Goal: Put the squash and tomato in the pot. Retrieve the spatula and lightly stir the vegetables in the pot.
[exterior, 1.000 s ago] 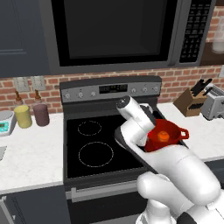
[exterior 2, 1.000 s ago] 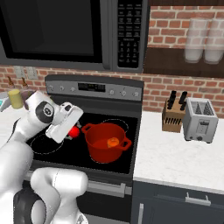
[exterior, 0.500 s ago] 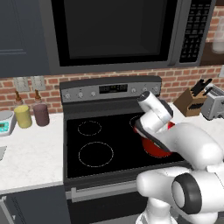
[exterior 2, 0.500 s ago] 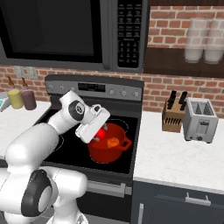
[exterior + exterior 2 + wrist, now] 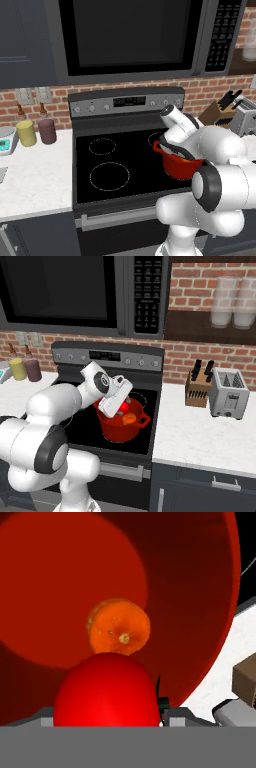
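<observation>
Swinging rightward from over the stove's middle a second ago, the arm now bends down over one pot [image 5: 121, 426] on the right front burner. One squash [image 5: 119, 626] lies on the pot's floor. One tomato [image 5: 106, 692] sits clamped in the gripper [image 5: 120, 406], hand tilted above the rim.

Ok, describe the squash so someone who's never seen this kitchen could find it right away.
Start at the black stovetop under the microwave and find the red pot on its right side. The squash lies inside the pot on its floor. It is round and orange with a pale spot on its skin, unlike the plain bright red tomato held in the gripper above it.
</observation>
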Tool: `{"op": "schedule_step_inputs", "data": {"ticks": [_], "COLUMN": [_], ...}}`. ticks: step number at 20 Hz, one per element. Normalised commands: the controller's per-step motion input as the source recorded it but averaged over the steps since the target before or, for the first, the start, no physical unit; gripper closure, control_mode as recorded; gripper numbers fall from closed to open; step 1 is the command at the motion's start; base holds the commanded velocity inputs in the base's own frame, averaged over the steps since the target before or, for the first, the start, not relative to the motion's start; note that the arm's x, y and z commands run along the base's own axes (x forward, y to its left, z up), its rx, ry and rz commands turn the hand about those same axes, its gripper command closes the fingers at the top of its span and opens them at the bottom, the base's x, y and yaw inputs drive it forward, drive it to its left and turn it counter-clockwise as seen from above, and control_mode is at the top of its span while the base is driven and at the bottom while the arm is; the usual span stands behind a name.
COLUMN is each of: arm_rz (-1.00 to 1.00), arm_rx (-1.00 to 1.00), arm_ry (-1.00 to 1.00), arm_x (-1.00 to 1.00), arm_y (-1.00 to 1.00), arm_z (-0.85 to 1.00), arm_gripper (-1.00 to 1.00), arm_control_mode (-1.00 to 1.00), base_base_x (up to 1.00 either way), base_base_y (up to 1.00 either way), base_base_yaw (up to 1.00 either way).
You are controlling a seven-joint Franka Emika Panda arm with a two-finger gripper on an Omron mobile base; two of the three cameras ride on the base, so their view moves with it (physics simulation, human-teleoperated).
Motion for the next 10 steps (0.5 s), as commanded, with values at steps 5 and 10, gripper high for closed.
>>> {"op": "schedule_step_inputs", "data": {"ticks": [5,10], "arm_rz": [0.18,0.16], "arm_rx": [0.01,0.0], "arm_ry": [0.0,0.0], "arm_x": [0.37,0.18], "arm_y": [0.0,0.0], "arm_z": [-0.21,-0.35], "arm_gripper": [1.0,-1.0], "arm_control_mode": [-1.0,-1.0], "base_base_x": [0.0,0.0], "base_base_y": [0.0,0.0], "base_base_yaw": [0.0,0.0]}}
